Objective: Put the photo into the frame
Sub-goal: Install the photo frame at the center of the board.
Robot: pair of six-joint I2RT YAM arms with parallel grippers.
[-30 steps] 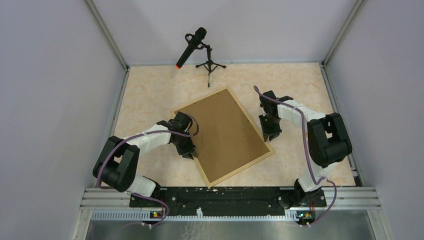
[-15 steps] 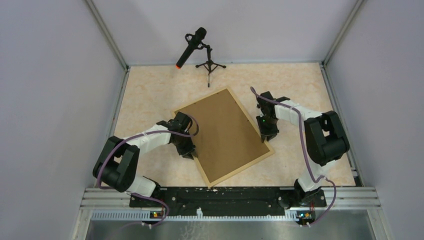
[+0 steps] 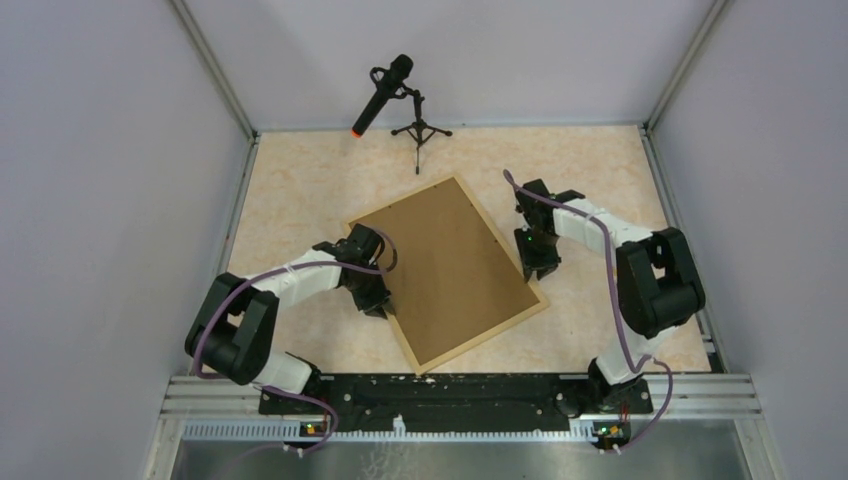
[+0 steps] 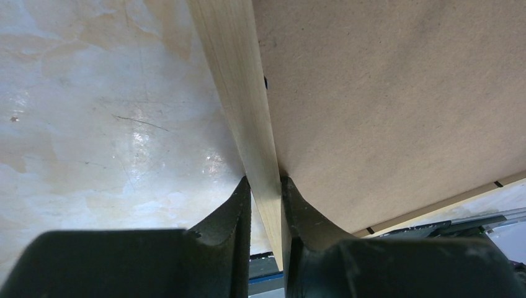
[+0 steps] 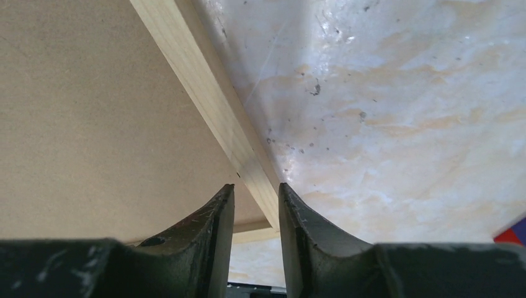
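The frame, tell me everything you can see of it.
The frame is a large rectangle of thin, pale wood strips. It lies skewed and seemingly flat on the table, back up, with a brown backing board filling it. The left hand pinches its left long strip. The right hand straddles the opposite strip, grip unclear.

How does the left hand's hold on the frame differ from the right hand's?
Left hand pinches the frame, fingers pressed on both sides of the strip; right hand only straddles its strip, a sliver of gap on the backing board side. Left hand works the frame's left long edge, right hand the right. Shared: each straddles a wood strip.
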